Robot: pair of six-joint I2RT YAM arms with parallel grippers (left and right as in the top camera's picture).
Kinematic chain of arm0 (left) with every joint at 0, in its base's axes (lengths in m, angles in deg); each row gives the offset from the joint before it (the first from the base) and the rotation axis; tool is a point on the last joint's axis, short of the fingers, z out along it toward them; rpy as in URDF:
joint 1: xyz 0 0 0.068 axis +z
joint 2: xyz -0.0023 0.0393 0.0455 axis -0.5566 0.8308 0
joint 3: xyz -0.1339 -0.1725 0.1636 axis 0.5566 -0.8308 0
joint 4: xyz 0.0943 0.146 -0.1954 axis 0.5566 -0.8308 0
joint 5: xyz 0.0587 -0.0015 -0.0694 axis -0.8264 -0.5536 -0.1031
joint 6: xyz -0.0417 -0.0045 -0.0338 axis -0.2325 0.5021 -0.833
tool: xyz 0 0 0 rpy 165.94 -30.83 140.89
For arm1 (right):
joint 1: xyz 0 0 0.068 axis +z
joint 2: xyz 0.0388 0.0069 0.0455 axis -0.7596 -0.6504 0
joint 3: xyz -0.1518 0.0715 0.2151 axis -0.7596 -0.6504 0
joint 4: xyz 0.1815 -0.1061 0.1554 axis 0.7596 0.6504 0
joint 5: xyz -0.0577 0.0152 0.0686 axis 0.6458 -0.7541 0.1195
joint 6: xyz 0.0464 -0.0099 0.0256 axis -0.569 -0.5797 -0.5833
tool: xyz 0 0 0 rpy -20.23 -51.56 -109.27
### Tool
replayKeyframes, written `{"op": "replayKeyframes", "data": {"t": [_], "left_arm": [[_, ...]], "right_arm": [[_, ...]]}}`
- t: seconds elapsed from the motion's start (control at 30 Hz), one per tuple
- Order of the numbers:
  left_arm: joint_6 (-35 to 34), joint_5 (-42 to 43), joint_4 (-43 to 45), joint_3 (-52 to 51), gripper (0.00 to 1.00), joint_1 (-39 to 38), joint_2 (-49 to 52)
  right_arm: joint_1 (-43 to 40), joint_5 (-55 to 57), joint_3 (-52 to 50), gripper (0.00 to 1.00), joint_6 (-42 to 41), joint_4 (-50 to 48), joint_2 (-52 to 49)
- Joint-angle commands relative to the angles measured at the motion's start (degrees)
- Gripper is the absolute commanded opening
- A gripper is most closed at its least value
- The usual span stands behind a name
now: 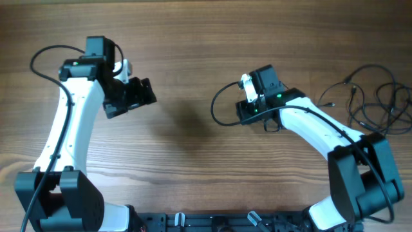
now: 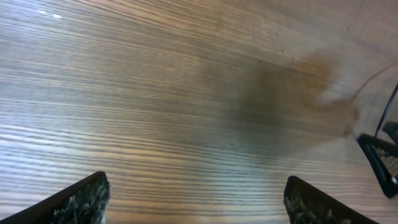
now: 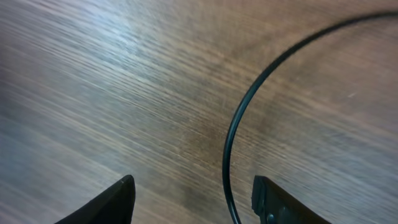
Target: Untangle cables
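A loose tangle of thin dark cables [image 1: 372, 103] lies at the table's right edge. My right arm's own cable [image 1: 217, 106] curves in a loop just left of my right gripper [image 1: 250, 113]. In the right wrist view that cable [image 3: 227, 140] arcs down between the fingertips of the right gripper [image 3: 193, 183], close to the right-hand finger [image 3: 273, 202]; the jaws stand apart and do not pinch it. My left gripper [image 1: 132, 98] hovers over bare wood at the left, away from every cable. In its wrist view the left gripper [image 2: 197, 180] is wide open with nothing between the fingers.
The table is brown wood [image 1: 187, 51]. Thicker black arm cables run along both arms, one looping at the far left [image 1: 38, 58]. The right arm's gripper shows as a dark shape [image 2: 380, 158] at the right edge of the left wrist view.
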Motion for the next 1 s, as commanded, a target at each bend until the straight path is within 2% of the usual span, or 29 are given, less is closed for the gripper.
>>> {"op": "replayKeyframes", "data": {"t": [0.0, 0.1, 0.2, 0.27, 0.43, 0.6, 0.83, 0.97], "left_arm": [[1.4, 0.0, 1.4, -3.1, 0.92, -1.6, -0.1], [1.4, 0.0, 2.1, -4.5, 0.92, -1.9, -0.1], [1.4, 0.0, 2.3, -5.2, 0.92, -1.9, -0.1], [1.4, 0.0, 2.2, -5.2, 0.92, -1.9, -0.1], [1.4, 0.0, 2.2, -5.2, 0.92, -1.9, -0.1], [1.4, 0.0, 2.0, -5.3, 0.91, -1.9, -0.1], [1.4, 0.0, 1.7, -5.3, 0.91, -1.9, -0.1], [1.3, 0.0, 1.7, -5.3, 0.91, -1.9, -0.1]], "right_arm": [[0.2, 1.0, -2.5, 0.61, -1.9, -1.8, -2.6], [0.2, 1.0, -2.6, 0.52, -1.9, -1.9, -3.3], [0.1, 1.1, -2.6, 0.15, -2.1, -2.0, -3.3], [0.0, 2.6, -2.6, 0.04, -4.1, -1.9, -3.3], [-2.1, 4.5, -0.9, 0.04, -9.1, -0.3, -1.0], [-9.6, 4.7, 5.4, 0.04, -9.3, 5.2, 5.4], [-29.0, 4.5, 18.4, 0.04, -11.3, 11.6, 15.7], [-39.7, 3.9, 21.3, 0.04, -13.0, 11.4, 18.8]]}}
